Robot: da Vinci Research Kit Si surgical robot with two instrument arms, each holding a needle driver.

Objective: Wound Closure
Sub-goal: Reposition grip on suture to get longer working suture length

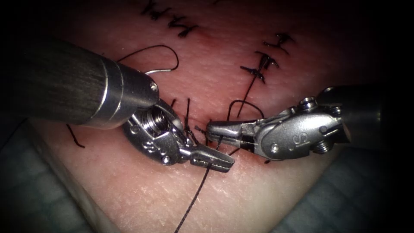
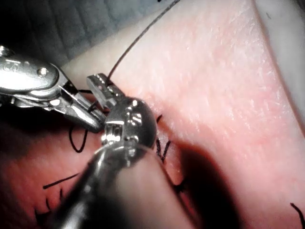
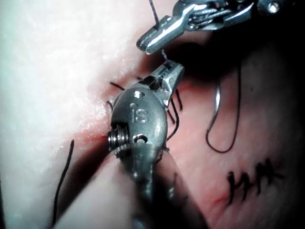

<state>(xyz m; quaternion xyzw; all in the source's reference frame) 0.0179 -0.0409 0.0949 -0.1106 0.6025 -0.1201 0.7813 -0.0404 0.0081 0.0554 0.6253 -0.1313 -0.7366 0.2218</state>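
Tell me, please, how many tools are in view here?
2. The left tool, from the left, and the right tool, from the right, meet tip to tip, each shut on the thread. The needle lies free on the tissue.

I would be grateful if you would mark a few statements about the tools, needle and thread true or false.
1. The left tool has its jaws shut on the thread. True.
2. The right tool holds the needle. False: the needle lies free on the tissue, left of the cut.
3. Finished stitches sit farther along the cut. True.
4. The tool tips are far apart. False: they are close together over the cut.
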